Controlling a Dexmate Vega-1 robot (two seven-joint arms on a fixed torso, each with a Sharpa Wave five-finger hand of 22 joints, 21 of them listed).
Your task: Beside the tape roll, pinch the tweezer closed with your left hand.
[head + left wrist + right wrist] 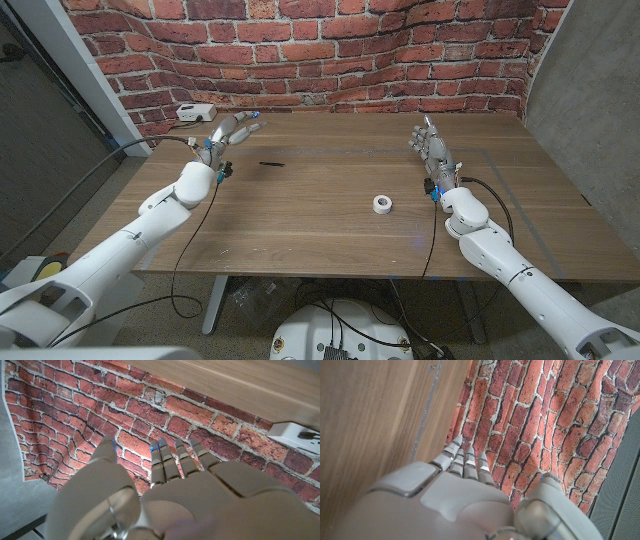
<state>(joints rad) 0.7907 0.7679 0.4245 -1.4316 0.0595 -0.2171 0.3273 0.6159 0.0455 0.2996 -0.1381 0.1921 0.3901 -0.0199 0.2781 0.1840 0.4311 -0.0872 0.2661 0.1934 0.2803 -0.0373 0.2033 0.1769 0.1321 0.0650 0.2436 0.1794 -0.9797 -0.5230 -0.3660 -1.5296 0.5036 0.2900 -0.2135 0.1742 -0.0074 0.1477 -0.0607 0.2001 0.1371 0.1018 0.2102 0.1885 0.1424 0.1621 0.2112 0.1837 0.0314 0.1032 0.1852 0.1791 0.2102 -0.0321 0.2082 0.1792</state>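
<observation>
A small dark tweezer (271,161) lies on the wooden table (330,235), left of the middle. A white tape roll (382,204) sits nearer the front, well to the tweezer's right. My left hand (228,135) hovers at the table's far left, back and to the left of the tweezer, fingers stretched out and apart, holding nothing. The left wrist view looks over this left hand (165,490) at the brick wall. My right hand (430,147) stands raised at the right, fingers up and empty, behind and to the right of the tape roll; the same right hand (465,495) shows in the right wrist view.
A white box with a cable (193,113) sits at the table's back left corner, just behind my left hand; the white box (295,439) shows in the left wrist view too. A brick wall (330,50) runs along the table's back edge.
</observation>
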